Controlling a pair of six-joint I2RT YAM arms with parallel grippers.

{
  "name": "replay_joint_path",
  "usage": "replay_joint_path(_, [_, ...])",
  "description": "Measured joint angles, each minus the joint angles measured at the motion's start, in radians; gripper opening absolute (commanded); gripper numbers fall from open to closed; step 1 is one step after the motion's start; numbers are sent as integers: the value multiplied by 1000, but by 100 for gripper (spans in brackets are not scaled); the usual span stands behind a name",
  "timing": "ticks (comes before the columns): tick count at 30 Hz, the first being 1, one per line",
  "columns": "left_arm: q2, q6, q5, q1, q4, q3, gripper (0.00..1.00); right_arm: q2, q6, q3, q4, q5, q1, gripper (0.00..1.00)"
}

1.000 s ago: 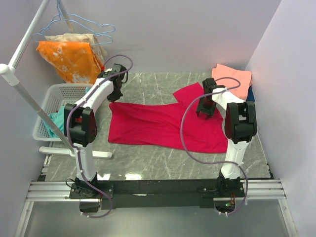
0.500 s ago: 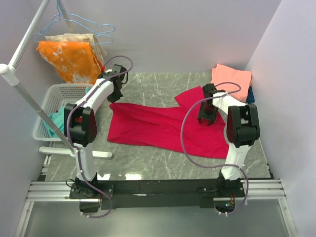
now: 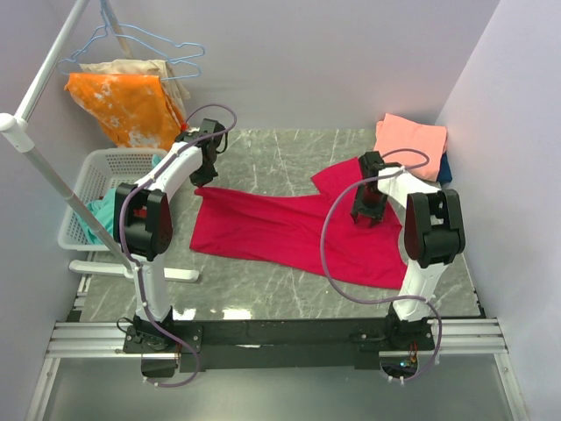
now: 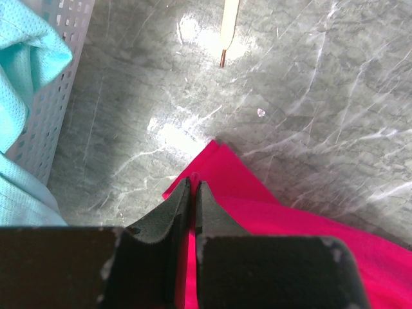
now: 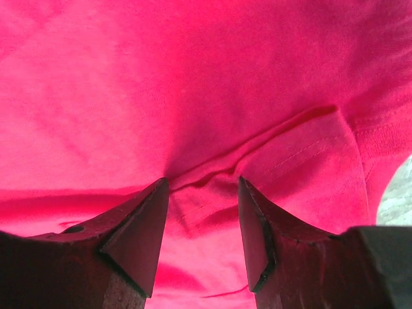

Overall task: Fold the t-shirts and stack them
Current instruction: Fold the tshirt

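The crimson-red t-shirt (image 3: 289,230) lies spread across the marble table (image 3: 263,289). My left gripper (image 3: 203,180) is at its far left corner. In the left wrist view the gripper (image 4: 192,187) is shut on that corner of the red shirt (image 4: 290,225). My right gripper (image 3: 364,216) is down on the shirt's right part, near the sleeve. In the right wrist view it (image 5: 203,193) stands open, fingertips on the red cloth (image 5: 193,84), with a raised seam fold between them. A folded salmon-pink t-shirt (image 3: 410,134) lies at the far right on a dark blue one (image 3: 445,167).
A white basket (image 3: 96,189) holding teal cloth (image 3: 103,215) stands left of the table. It also shows in the left wrist view as the basket (image 4: 51,96). An orange white-blotched cloth (image 3: 131,105) hangs on a rack (image 3: 53,175) at the far left. Walls close in behind and to the right.
My right gripper has slid toward the near side over the red shirt, dragging the cloth by the sleeve with it. The left gripper keeps its hold on the corner.
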Motion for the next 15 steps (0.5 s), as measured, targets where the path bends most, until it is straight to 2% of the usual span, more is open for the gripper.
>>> replay_joint_path(4, [0, 0, 0, 0, 0, 0, 1, -4, 13, 87, -31, 13, 11, 55])
replay_joint_path(10, [0, 0, 0, 0, 0, 0, 1, 3, 17, 331, -8, 78, 13, 56])
replay_joint_path(15, [0, 0, 4, 0, -5, 2, 1, 138, 13, 561, 16, 117, 12, 54])
